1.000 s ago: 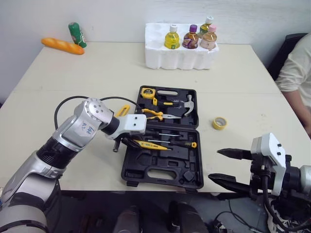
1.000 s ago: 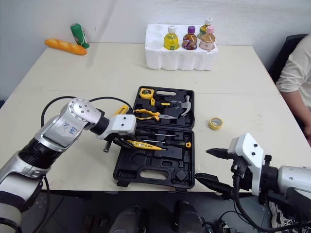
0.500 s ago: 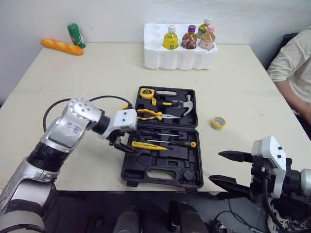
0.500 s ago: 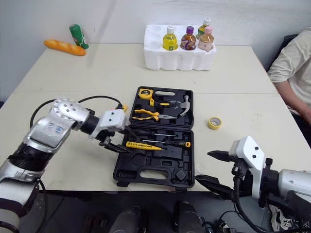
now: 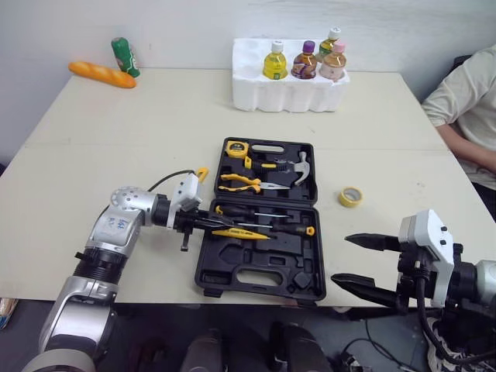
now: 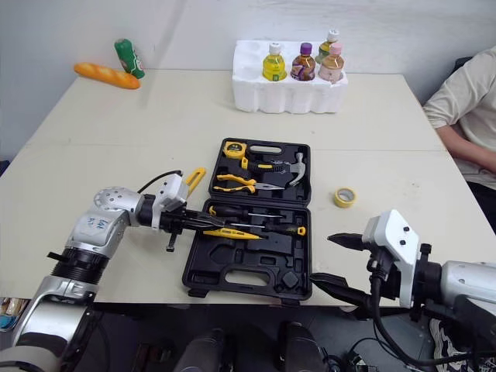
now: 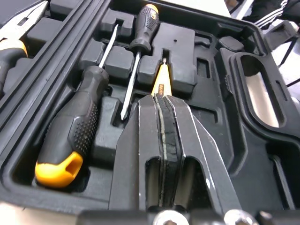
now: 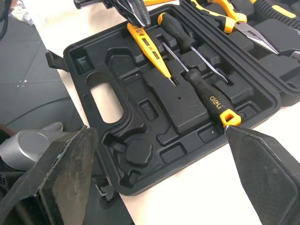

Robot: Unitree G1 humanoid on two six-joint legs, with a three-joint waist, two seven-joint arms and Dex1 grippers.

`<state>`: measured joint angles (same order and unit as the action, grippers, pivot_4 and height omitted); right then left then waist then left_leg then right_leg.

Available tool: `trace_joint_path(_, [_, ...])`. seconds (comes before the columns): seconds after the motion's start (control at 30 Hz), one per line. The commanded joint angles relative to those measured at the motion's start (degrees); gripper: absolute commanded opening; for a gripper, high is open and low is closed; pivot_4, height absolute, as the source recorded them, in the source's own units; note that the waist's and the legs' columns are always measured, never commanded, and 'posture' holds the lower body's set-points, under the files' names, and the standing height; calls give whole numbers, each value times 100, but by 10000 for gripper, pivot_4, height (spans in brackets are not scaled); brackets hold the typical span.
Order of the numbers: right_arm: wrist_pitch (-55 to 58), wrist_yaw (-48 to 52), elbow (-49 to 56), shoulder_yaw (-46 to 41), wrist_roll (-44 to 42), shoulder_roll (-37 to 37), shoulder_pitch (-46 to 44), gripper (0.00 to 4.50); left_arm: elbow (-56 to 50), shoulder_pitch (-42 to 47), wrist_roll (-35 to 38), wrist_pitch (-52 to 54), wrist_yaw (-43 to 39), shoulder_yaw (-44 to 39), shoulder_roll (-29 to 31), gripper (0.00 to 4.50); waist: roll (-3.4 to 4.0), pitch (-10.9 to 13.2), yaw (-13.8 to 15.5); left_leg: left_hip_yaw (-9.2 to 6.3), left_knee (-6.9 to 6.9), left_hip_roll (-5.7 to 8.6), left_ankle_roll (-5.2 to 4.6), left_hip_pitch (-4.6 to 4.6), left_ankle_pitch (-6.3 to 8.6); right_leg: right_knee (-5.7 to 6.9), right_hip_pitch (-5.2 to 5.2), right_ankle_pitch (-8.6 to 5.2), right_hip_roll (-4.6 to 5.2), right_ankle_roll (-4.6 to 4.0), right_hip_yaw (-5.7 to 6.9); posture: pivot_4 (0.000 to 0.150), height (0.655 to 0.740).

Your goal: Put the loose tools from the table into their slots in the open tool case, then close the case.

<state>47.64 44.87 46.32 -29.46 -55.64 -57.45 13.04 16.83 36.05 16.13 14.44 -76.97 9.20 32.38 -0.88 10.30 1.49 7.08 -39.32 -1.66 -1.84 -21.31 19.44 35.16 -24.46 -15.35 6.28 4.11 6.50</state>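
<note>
- My left gripper (image 5: 219, 225) lies across the left rim of the tool case (image 5: 225, 260), fingers pressed together, barring that side.
- The table (image 5: 116, 147) left of the case is bare but for a yellow tool close by the case, up to the bread (image 5: 101, 74) and can (image 5: 122, 56) at the far left corner.
- A bare band runs between the case and the foam tray (image 5: 287, 91) at the far edge.
- A tape roll (image 5: 350, 196) sits near the case's right side.
- My right gripper (image 5: 341, 260) is spread wide off the near edge.
- A person's sleeve (image 5: 469, 97) crowds the right edge.
</note>
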Motion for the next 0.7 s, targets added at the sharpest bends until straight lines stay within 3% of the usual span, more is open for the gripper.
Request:
trace_joint_path(0.03, [-41,41,29,-7,-6,-37,-23,45000,45,96,-198,-97,47,123,-11,391,0,0,0,0,0,0,0,0,0,0,0,0,0,0,0,1500,7367])
trace_joint_path(0.3, [-51,-50,44,86,8,32,-65,45000,632,80,-1470,-523,255,1070,244,391,11,-46,-13,0,2,-2,-1,16,2,-4,13,0,1,0,1,1500,7367])
trace_joint_path(0.53, [-65,-127,110,87,42,116,67,45000,472,13,-1352,-412,262,1114,104,391,30,-83,-8,-7,16,-7,-41,101,46,-17,95,-6,17,-8,9,1500,7367])
trace_joint_path(0.7, [-96,-108,37,125,91,115,71,45000,427,-70,-1407,-466,230,1185,127,391,30,-84,-8,-8,16,-7,-41,102,50,-19,96,-7,22,-8,10,1500,7367])
